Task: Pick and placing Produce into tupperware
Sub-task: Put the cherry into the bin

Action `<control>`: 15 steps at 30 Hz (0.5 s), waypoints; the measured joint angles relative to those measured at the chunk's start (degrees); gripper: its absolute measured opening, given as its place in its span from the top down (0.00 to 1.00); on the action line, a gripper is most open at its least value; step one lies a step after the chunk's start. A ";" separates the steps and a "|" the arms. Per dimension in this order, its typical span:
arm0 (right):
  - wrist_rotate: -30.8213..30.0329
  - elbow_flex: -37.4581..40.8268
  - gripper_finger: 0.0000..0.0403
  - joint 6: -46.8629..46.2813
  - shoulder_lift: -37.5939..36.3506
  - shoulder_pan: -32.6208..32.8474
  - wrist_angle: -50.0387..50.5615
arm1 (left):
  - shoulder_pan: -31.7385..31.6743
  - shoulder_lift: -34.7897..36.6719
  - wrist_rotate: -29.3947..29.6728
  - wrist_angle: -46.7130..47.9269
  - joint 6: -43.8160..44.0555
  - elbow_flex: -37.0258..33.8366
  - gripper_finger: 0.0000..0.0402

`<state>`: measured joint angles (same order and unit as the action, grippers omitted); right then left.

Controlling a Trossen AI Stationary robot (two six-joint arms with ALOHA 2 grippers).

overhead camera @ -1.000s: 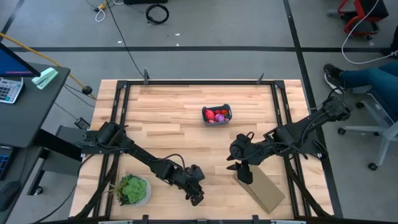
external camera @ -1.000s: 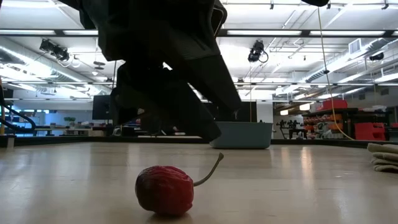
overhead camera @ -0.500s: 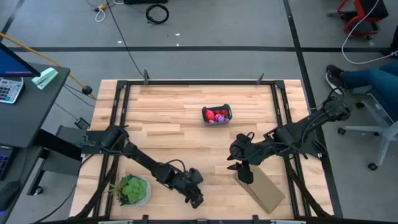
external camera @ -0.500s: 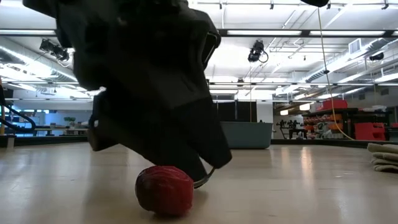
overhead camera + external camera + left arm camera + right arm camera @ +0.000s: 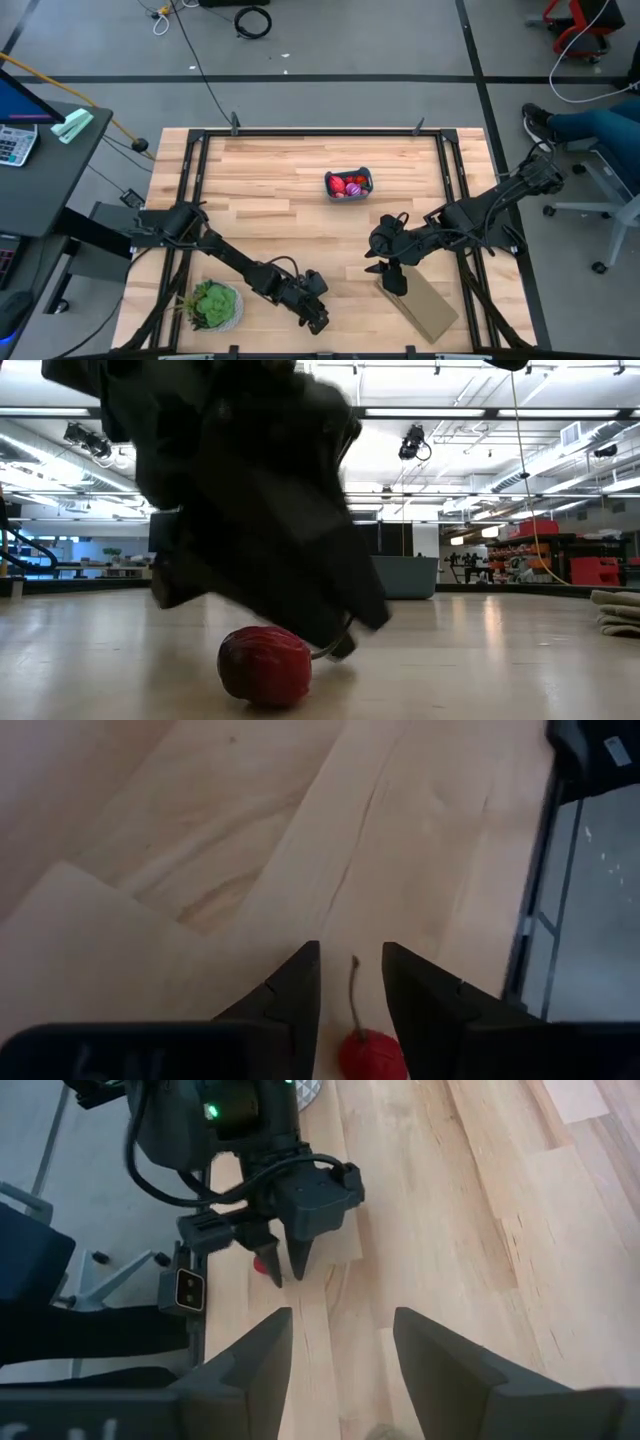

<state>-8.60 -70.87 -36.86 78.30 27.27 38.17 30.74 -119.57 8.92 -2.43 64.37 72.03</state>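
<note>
A red cherry-like piece of produce (image 5: pixel 265 665) with a thin stem (image 5: pixel 352 982) rests on the table near its near edge. My left gripper (image 5: pixel 350 955) is open and low over it, one finger on each side of the stem and the red body (image 5: pixel 372 1055); I cannot tell whether they touch. The teal tupperware (image 5: pixel 348 185) stands toward the far middle with red and pink produce inside, and shows as a tub (image 5: pixel 395 577) in the low view. My right gripper (image 5: pixel 385 272) waits open over the table's right half.
A green plant in a white pot (image 5: pixel 212 303) stands at the near left, close to the left arm. A flat tan block (image 5: pixel 420 302) lies at the near right, just under my right gripper. Bare wood lies between the cherry and the tub.
My left gripper has moved toward the table's near edge and come down from above the cherry until its fingers stand around the stem. The cherry has stayed where it was.
</note>
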 joint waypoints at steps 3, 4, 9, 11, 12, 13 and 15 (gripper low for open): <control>0.00 0.00 0.54 0.00 0.00 0.00 0.00 | 0.06 -0.88 0.14 -0.51 1.09 0.03 0.73; 0.00 0.00 0.55 0.04 0.00 0.00 -0.02 | 0.15 -1.08 0.28 -0.68 1.27 0.05 0.73; -0.23 0.00 0.55 0.97 0.00 0.00 0.04 | -0.07 -1.07 0.46 -0.43 1.45 0.07 0.79; -0.39 0.00 0.55 1.03 0.00 0.00 0.00 | -0.36 -1.00 0.26 -0.26 1.43 0.06 0.84; -0.39 0.00 0.55 1.03 0.00 0.00 0.02 | -0.50 -1.00 0.22 -0.24 1.47 0.04 0.87; -0.39 0.00 0.55 1.03 0.00 0.00 0.02 | -0.64 -1.00 0.18 -0.18 1.47 0.04 0.90; -0.42 0.00 0.55 1.03 0.00 0.00 0.00 | -0.91 -1.00 0.16 -0.18 1.84 0.00 0.97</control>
<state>-9.02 -70.87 -35.83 78.30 27.27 38.17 29.84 -120.57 9.08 -2.61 66.21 72.03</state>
